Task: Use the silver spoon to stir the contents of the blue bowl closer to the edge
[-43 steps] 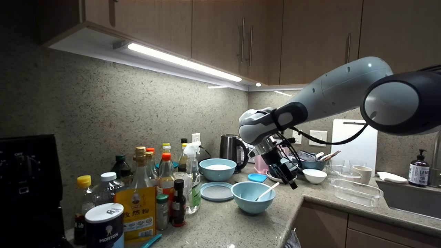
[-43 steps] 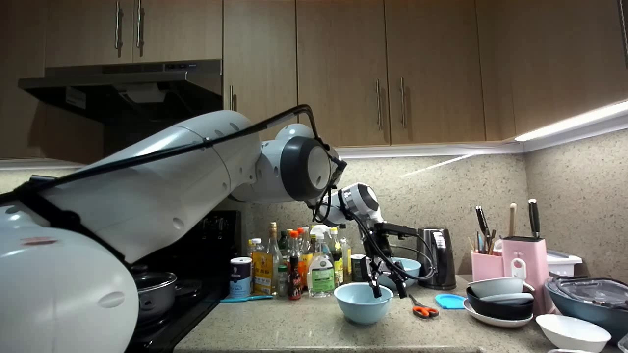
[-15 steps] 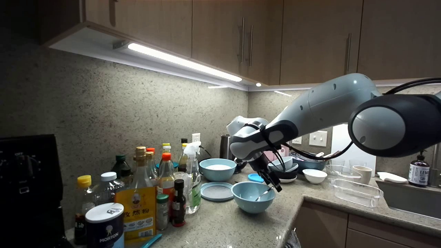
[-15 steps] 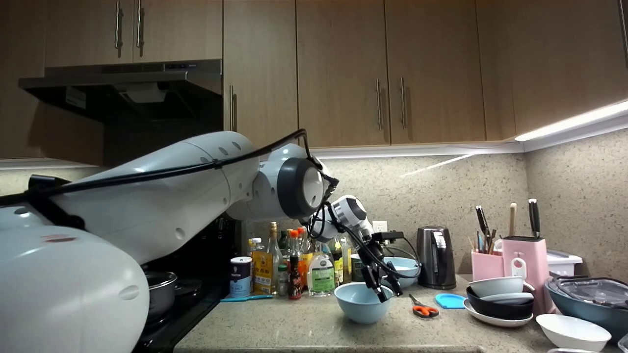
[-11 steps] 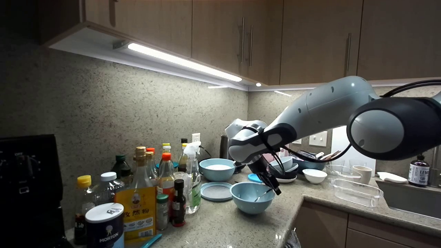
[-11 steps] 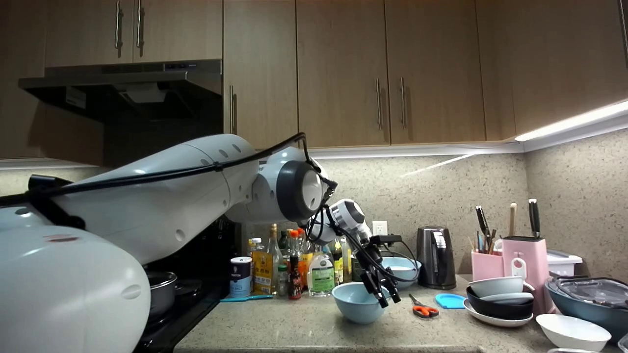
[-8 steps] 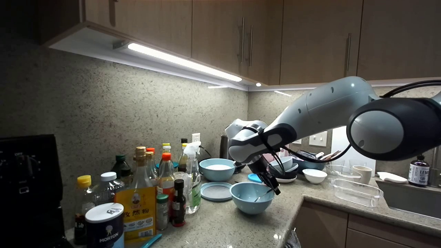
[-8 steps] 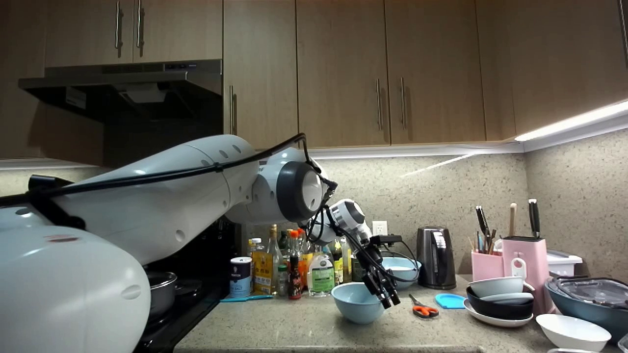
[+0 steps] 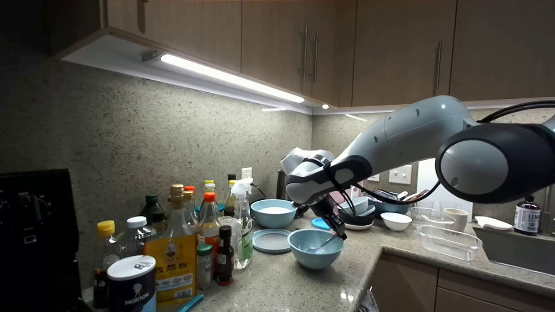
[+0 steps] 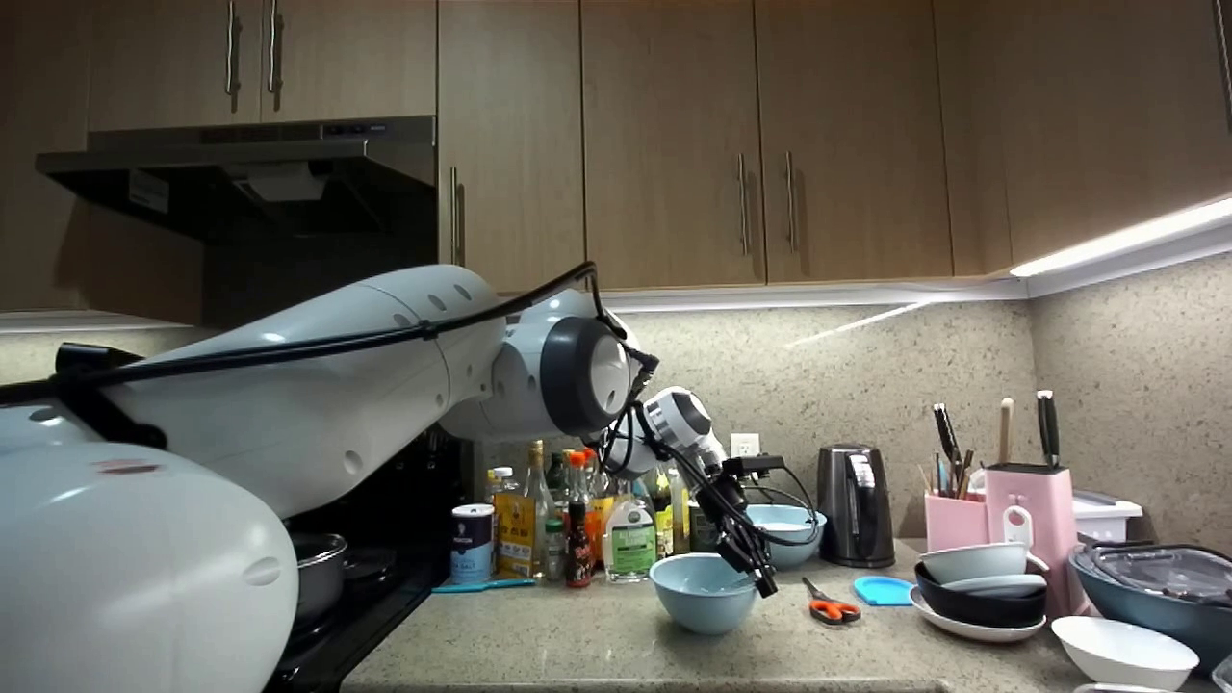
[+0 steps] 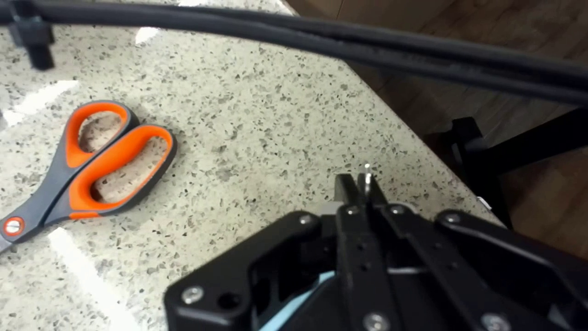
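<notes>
The blue bowl [image 9: 315, 260] stands upright on the counter near its edge, and it shows in both exterior views. Inside leans the silver spoon [image 9: 321, 245], its handle rising over the rim towards my gripper [image 9: 340, 235]. In the wrist view the two fingers have come together, and the shiny handle end of the spoon [image 11: 367, 178] sticks up between the tips, so my gripper [image 11: 360, 184] is shut on it. Only a pale strip of the blue bowl [image 11: 294, 304] shows there, behind the gripper. What the bowl contains cannot be made out.
Behind stands a similar blue bowl [image 9: 273, 219] with white contents. Orange-handled scissors [image 11: 117, 161] lie on the counter beside the gripper. Bottles and a spray bottle [image 10: 630, 539] line the wall. Stacked dishes [image 10: 982, 592] stand to the side. The counter edge [image 11: 404, 124] runs close by.
Over the last second my gripper has come down slightly to the bowl's rim, and its fingers have closed on the spoon. The spoon now lies flatter, and the bowl has shifted slightly.
</notes>
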`<action>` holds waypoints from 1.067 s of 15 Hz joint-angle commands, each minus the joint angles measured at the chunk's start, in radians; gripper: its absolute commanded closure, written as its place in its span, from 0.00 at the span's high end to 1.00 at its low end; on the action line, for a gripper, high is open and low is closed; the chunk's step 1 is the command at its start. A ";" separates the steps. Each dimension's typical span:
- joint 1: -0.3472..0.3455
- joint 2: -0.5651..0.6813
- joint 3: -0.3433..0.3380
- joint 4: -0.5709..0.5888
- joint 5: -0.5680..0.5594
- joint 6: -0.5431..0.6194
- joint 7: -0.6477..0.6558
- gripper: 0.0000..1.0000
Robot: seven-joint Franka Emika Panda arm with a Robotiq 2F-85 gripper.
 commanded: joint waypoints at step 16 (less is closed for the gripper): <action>0.142 -0.011 -0.171 -0.022 -0.326 0.394 0.236 0.06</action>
